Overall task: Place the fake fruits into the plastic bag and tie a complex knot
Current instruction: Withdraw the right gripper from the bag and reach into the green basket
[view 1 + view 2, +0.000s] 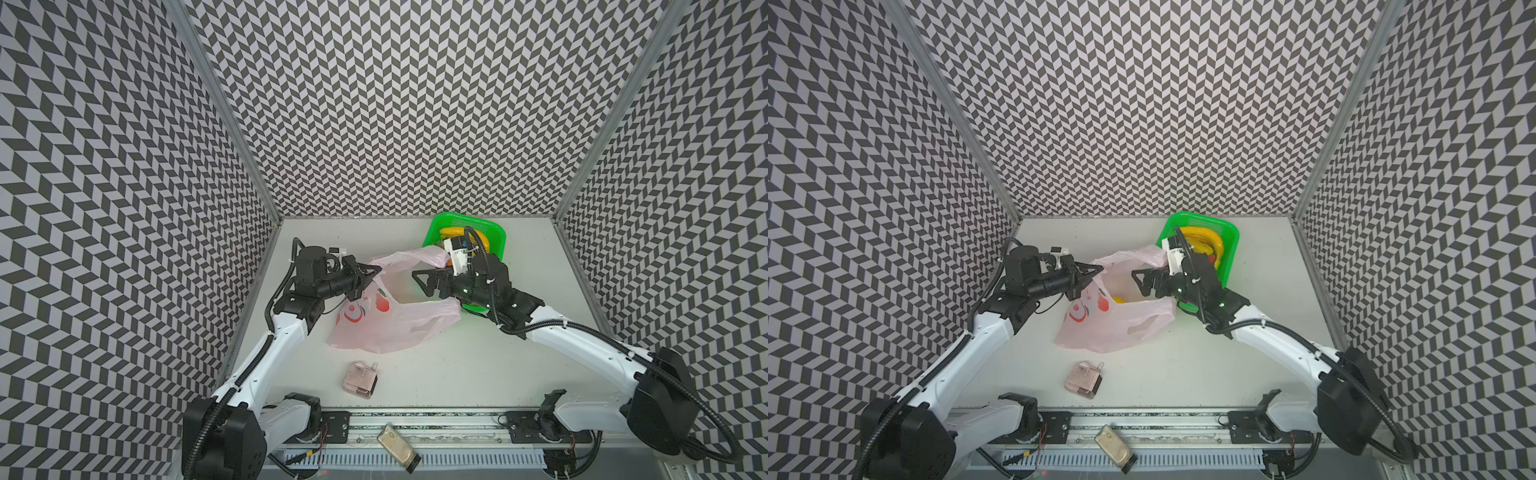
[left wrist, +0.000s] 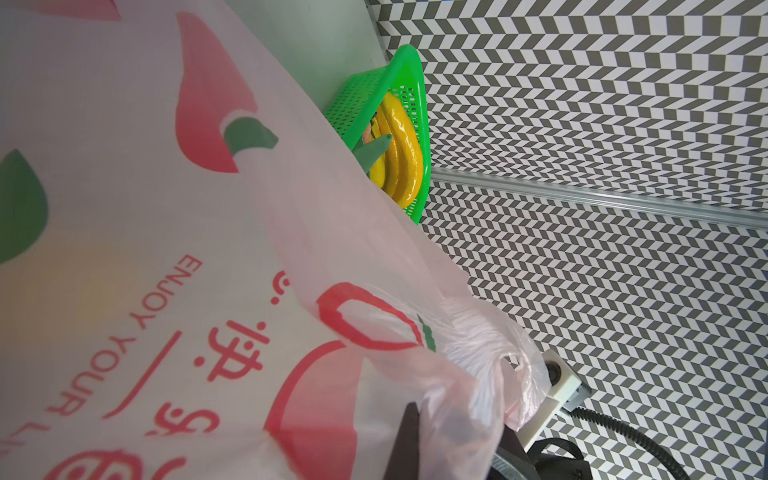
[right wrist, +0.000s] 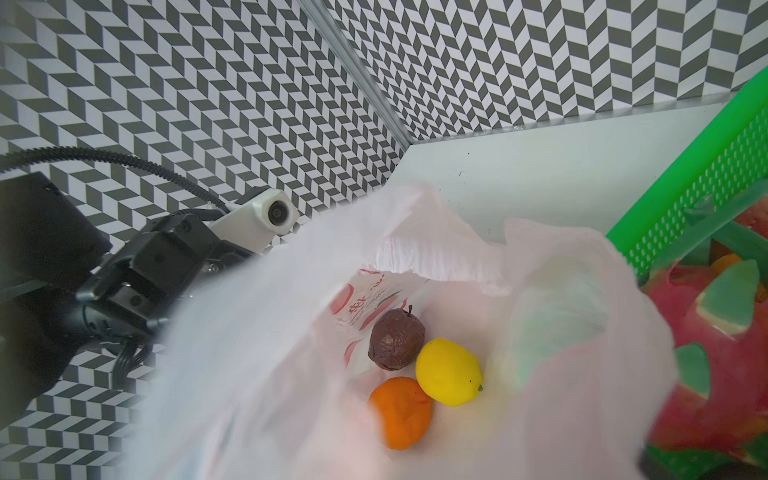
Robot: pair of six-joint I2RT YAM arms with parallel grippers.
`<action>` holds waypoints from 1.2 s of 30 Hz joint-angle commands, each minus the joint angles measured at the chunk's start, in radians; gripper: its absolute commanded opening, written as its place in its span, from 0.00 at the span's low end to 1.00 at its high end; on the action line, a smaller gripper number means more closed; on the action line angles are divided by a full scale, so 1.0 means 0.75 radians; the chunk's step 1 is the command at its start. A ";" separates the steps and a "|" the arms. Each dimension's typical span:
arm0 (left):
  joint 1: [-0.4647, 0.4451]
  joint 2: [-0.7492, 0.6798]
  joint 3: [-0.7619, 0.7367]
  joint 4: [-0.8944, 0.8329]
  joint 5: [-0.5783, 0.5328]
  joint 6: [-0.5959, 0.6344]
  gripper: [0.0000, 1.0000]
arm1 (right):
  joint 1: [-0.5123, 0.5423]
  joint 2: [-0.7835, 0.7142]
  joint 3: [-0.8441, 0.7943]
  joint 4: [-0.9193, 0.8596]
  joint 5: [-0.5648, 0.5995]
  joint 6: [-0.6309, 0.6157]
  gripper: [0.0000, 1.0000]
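Observation:
The pale pink plastic bag (image 1: pixel 399 328) (image 1: pixel 1117 328) lies mid-table with its mouth held up. My left gripper (image 1: pixel 372 272) (image 1: pixel 1094 270) is shut on the bag's bunched handle film (image 2: pixel 469 332); one dark finger (image 2: pixel 409 440) shows beside the film. My right gripper (image 1: pixel 419 282) (image 1: pixel 1139 281) hangs open over the bag mouth, its fingers hidden in the right wrist view. Inside the bag lie a dark brown fruit (image 3: pixel 397 338), a yellow lemon (image 3: pixel 449 372) and an orange (image 3: pixel 401 411). Bananas (image 1: pixel 461 232) (image 2: pixel 399 158) and a pink dragon fruit (image 3: pixel 715 374) sit in the green basket (image 1: pixel 494 232). No knot shows.
The green basket (image 1: pixel 1233 245) stands at the back right, under my right wrist. A small pinkish clear box (image 1: pixel 360 378) (image 1: pixel 1082 379) sits near the front. A flat tan object (image 1: pixel 398 446) lies on the front rail. Patterned walls close three sides.

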 commanded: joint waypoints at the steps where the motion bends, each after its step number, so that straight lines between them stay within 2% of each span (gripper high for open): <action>1: 0.012 -0.004 -0.009 0.041 0.017 -0.014 0.00 | -0.030 -0.082 -0.054 -0.018 0.003 -0.010 0.99; 21: 0.025 -0.007 -0.013 0.034 0.017 -0.010 0.00 | -0.177 -0.323 -0.177 -0.301 0.048 -0.073 0.99; 30: 0.025 -0.008 -0.018 0.034 0.015 -0.011 0.00 | -0.299 -0.340 -0.061 -0.526 0.035 -0.246 0.99; 36: 0.027 -0.011 -0.018 0.035 0.018 -0.010 0.00 | -0.380 -0.255 0.051 -0.651 0.049 -0.347 0.99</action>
